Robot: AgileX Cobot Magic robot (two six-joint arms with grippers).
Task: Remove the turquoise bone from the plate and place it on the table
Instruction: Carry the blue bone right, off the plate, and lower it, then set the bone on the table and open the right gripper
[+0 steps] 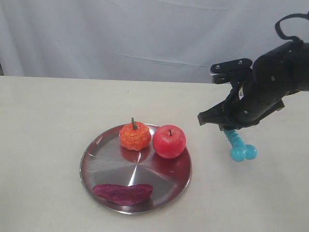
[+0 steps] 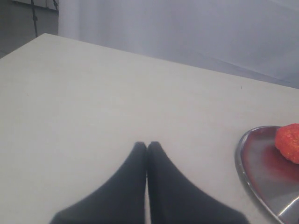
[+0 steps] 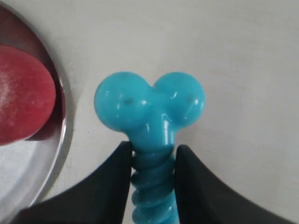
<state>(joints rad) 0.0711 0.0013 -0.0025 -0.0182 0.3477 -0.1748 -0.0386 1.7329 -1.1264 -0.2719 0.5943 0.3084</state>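
My right gripper [image 1: 231, 129] is shut on the ribbed shaft of the turquoise bone [image 1: 240, 145], to the right of the silver plate [image 1: 104, 164]. The bone hangs tilted, knobbed end down, in the air above the beige table [image 1: 48, 125]. In the right wrist view the bone [image 3: 150, 109] sticks out past the gripper [image 3: 153, 154], whose black fingers [image 3: 189, 161] press both sides of the shaft, with the plate's rim [image 3: 63, 126] beside it. The left gripper [image 2: 147, 145] is shut and empty over bare table, left of the plate [image 2: 252, 163].
On the plate sit an orange pumpkin toy [image 1: 134, 136], a red apple [image 1: 169, 141] and a dark purple oblong piece [image 1: 123, 192]. A white curtain [image 1: 145, 34] backs the table's far edge.
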